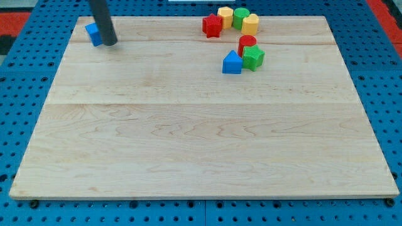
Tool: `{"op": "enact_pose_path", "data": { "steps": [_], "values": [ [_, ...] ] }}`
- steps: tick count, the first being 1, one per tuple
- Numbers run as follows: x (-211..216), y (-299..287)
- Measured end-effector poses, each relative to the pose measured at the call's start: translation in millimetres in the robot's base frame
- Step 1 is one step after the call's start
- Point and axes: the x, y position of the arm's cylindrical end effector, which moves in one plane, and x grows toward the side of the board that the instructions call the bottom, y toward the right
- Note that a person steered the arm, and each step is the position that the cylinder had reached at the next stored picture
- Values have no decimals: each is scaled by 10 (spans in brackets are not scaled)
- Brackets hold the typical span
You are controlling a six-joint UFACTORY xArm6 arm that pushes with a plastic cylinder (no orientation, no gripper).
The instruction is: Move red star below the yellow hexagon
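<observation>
Touching a blue block (93,34) near the board's (188,138) top-left edge, my tip (110,43) stands well apart from the red star (212,26).

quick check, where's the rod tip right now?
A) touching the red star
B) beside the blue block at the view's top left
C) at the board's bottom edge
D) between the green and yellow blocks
B: my tip sits right against the blue block at the view's top left, far from the red star in the cluster at the view's top right.
</observation>
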Motion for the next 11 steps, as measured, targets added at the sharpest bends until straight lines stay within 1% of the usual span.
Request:
{"op": "enact_pose_path", "data": {
  "steps": [1,2,4,6,7,10,11],
  "values": [
    [-100,295],
    [-291,499],
    [-801,790],
    [-801,938],
    [-788,1297],
    [-790,1620],
    [-790,1853]
  ]
}}
